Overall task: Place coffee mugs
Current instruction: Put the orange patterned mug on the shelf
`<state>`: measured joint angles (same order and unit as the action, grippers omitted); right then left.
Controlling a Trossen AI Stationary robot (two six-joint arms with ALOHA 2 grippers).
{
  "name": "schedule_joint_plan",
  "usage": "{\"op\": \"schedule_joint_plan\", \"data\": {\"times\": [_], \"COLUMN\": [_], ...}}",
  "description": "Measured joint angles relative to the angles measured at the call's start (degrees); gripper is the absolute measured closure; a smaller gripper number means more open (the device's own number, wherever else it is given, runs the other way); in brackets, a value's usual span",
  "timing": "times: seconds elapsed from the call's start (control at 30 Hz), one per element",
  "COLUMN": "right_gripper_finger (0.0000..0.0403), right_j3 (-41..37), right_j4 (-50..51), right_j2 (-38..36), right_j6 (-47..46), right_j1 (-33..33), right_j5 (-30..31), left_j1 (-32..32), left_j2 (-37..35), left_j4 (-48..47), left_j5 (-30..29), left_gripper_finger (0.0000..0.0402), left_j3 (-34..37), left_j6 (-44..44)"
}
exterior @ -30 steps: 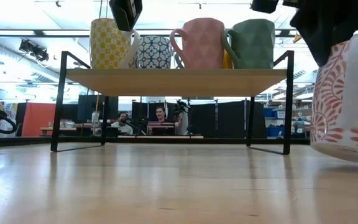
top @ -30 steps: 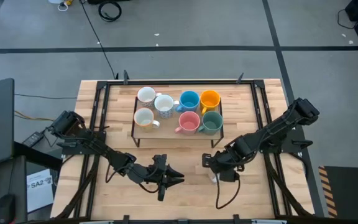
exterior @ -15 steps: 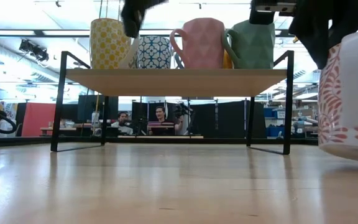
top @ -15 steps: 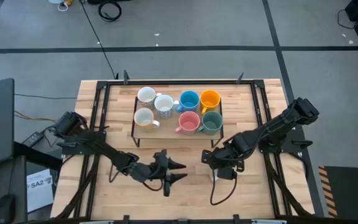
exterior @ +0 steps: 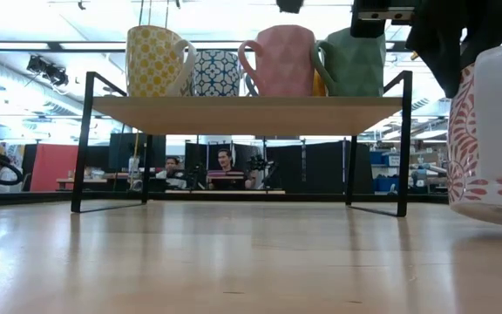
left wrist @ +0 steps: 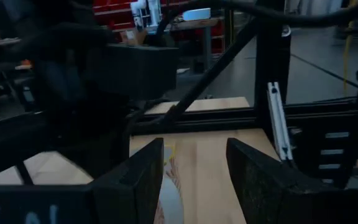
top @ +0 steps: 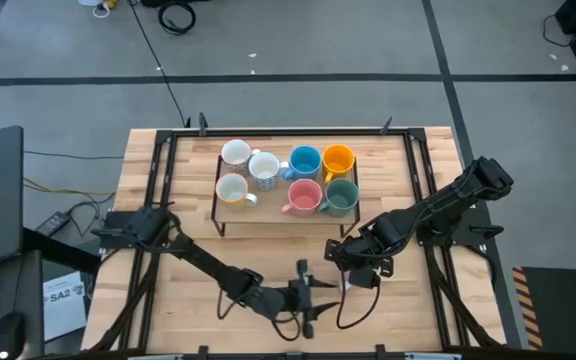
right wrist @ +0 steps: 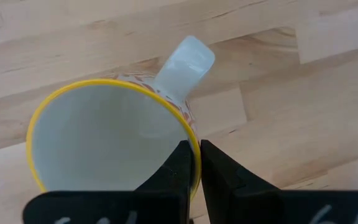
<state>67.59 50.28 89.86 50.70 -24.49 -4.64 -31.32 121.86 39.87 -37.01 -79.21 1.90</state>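
Seven coffee mugs stand on the black-framed wooden rack (top: 283, 212) at the table's far middle, among them yellow-patterned (exterior: 155, 61), pink (exterior: 281, 61) and green (exterior: 353, 61) ones. A white mug with a red leaf pattern and yellow rim (exterior: 493, 131) hangs in front of the rack to the right, with my right gripper (top: 353, 272) shut on it. My left gripper (top: 318, 296) is open near the front edge, just left of that mug. Its fingers point level toward the mug, which shows between them (left wrist: 170, 186). My right gripper pinches the patterned mug's yellow rim (right wrist: 195, 149) right beside the handle (right wrist: 185, 62), one finger inside the mug and one outside. The fingers come from above, pointing steeply down. The mug hangs below them, mouth up and slightly tilted, its base just clear of the table.
The rack's black legs (exterior: 401, 144) stand on the table behind the held mug. Black rails (top: 428, 200) run along the table's left and right sides. Bare wood (exterior: 234, 262) lies under and in front of the rack.
My left gripper has swept along the front of the table toward the right, up to the held mug, rolling about its own axis and opening wider. My right gripper has stayed in place and turned a little, and the mug now hangs more upright.
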Motion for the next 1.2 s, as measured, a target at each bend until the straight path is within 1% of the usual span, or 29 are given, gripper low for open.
{"op": "schedule_joint_plan", "data": {"times": [0.1,0.2,0.4,0.53,0.6,0.87,1.2], "right_gripper_finger": [0.0374,0.0374,0.0374,0.0374,0.0374,0.0374,0.0374], "right_j3": [0.0,0.0,0.0,0.0,0.0,0.0,0.0], "right_j4": [0.0,0.0,0.0,0.0,0.0,-0.3,-1.5], "right_j2": [0.0,0.0,0.0,0.0,0.0,0.0,0.0], "right_j6": [-0.1,-0.1,0.0,-0.2,-0.9,-10.2,-10.7], "right_j1": [0.0,0.0,0.0,0.1,0.3,2.2,2.6], "right_j5": [0.0,0.0,0.0,0.0,0.0,0.0,0.0], "left_j1": [0.4,0.8,2.3,3.3,3.4,3.8,5.5], "left_j2": [2.1,3.1,3.1,3.7,4.0,5.3,5.3], "left_j4": [-1.9,-3.7,-9.9,-11.2,-11.5,-11.4,-12.8], "left_j5": [-1.6,-1.9,-1.8,-0.4,-0.3,-0.2,-0.1], "left_gripper_finger": [0.0219,0.0219,0.0219,0.0219,0.0219,0.0219,0.0220], "left_j3": [-2.8,-3.5,-3.4,-3.5,-3.4,-3.4,-3.4], "left_j6": [-0.1,-1.9,-13.2,-16.2,-16.3,-16.2,-16.3]}}
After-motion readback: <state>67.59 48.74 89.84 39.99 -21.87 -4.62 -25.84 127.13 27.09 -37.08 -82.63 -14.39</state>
